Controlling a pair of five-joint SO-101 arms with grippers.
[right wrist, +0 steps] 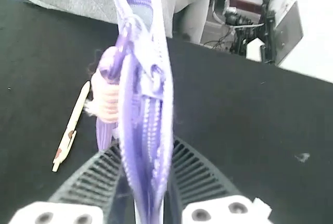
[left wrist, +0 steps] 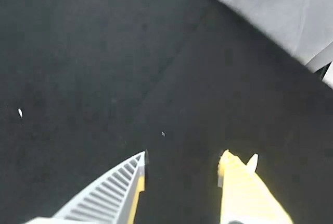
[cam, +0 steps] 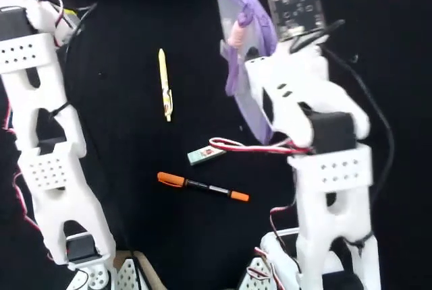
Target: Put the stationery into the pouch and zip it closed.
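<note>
My right gripper (cam: 253,57) is shut on the purple pouch (cam: 244,47), holding it up on edge above the table at the back centre. In the right wrist view the pouch (right wrist: 143,104) stands between the dark fingers (right wrist: 195,174), zipper side toward the camera, with a pink charm (right wrist: 104,96) hanging beside it. A yellow pen (cam: 164,84) lies on the black table left of the pouch, also seen as the pen (right wrist: 70,127) in the right wrist view. An orange-capped marker (cam: 202,187) and a small eraser (cam: 206,155) lie in the middle. My left gripper (left wrist: 182,164) is open over bare black cloth at the far left.
The table (cam: 135,135) is covered in black cloth. A grey fabric (left wrist: 276,10) lies past its back edge. Red and white wires (cam: 250,146) trail from the right arm above the eraser. Cables and equipment (right wrist: 250,26) stand behind the table.
</note>
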